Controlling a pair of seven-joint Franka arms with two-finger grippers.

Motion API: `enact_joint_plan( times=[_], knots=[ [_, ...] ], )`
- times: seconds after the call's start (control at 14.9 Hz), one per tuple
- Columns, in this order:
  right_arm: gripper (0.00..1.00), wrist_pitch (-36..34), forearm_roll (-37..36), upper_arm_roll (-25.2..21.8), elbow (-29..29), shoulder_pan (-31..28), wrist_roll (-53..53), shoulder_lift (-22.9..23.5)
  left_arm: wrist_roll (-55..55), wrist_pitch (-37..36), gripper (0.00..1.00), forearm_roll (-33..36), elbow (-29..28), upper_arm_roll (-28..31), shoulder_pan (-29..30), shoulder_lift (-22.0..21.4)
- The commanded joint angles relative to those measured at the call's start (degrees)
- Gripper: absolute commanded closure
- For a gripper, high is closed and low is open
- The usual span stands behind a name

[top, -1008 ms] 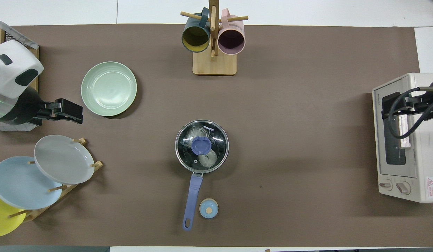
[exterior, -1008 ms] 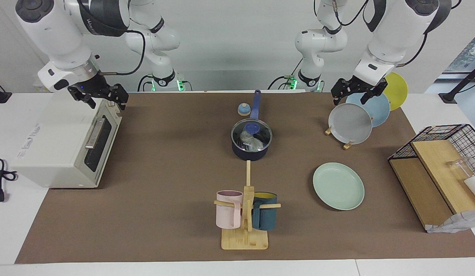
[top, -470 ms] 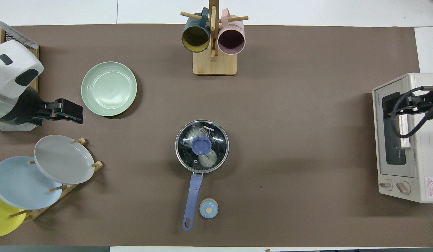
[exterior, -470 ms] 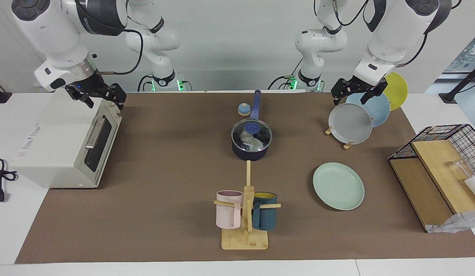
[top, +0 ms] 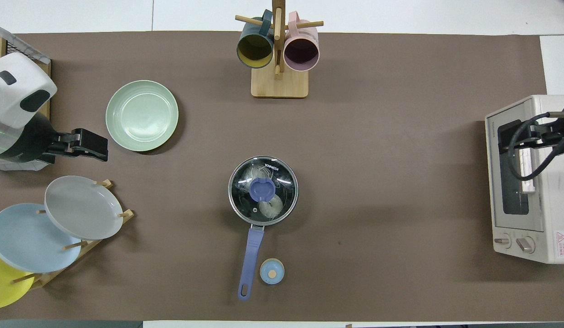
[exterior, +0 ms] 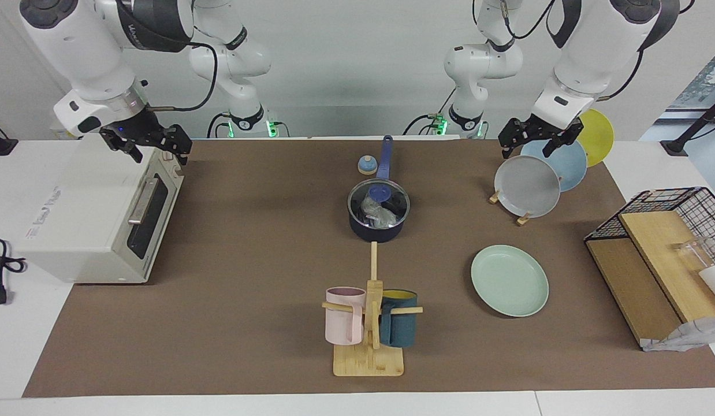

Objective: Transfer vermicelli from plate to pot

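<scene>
Glass lid (exterior: 379, 201) covering the pot (exterior: 376, 229), mug rack (exterior: 369, 323) standing well apart from it, mat open around the plate (exterior: 509, 280)

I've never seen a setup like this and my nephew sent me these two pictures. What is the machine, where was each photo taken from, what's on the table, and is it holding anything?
It is a pair of white robot arms at a table with a brown mat. One picture looks at them from across the table; the other looks down from above their own end, so the sides are swapped between the two.

In the middle stands a dark blue pot under a glass lid, with whitish vermicelli inside. A pale green plate, empty, lies toward the left arm's end. There is also a mug stand, a rack of plates and a toaster oven.

Neither arm holds anything. The left hand hangs open over the plate rack, and the right hand hangs open over the oven.
</scene>
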Motion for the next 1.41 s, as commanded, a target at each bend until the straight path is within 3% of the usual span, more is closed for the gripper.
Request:
enact_joint_plan(
  times=[0.0, 1.34],
  knots=[
    [0.0, -0.9, 0.5, 0.4, 0.5, -0.7, -1.2, -0.2, 0.1, -0.1, 0.0, 0.7, -1.2, 0.7, -0.5, -1.4],
    [0.0, -2.8, 0.4, 0.9, 0.6, 0.3, -0.9, -2.3, 0.1, -0.1, 0.0, 0.7, -1.2, 0.7, -0.5, -1.4]
  ],
)
